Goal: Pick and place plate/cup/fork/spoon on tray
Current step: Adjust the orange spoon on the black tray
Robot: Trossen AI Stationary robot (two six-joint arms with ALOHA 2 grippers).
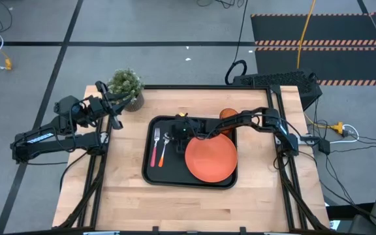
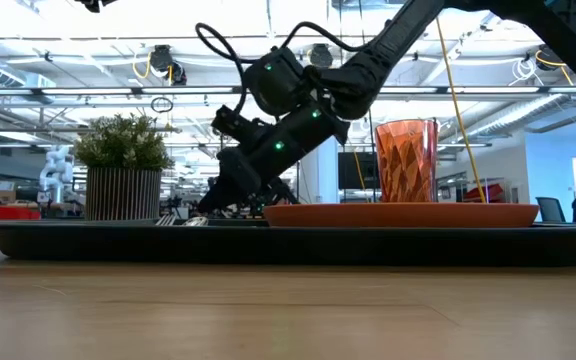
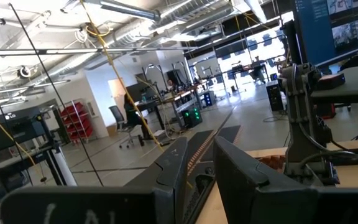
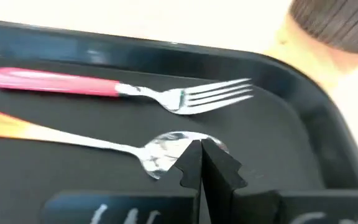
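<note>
The black tray (image 1: 150, 171) lies in the middle of the table. On it rest the orange plate (image 1: 211, 158), at its right, and the pink-handled fork (image 4: 104, 87) and the orange-handled spoon (image 4: 73, 140), side by side at its left. The amber cup (image 2: 405, 160) stands upright at the tray's far right corner, partly behind my right arm. My right gripper (image 4: 202, 152) is shut, slanting down, with its tips at the spoon's bowl (image 4: 163, 149). My left gripper (image 3: 197, 168) waits raised over the table's left edge, open by a narrow gap, with nothing in it. My right gripper's shut fingertips (image 4: 191, 163) stand at the far end of the spoon's bowl, coming from the table's right and slanting down. I cannot tell whether they touch the bowl. The spoon lies flat on the tray floor.
A potted green plant (image 1: 125, 86) stands on the table just beyond the tray's far left corner, close to my left gripper. Bare wood shows along the table's near side (image 1: 188, 205).
</note>
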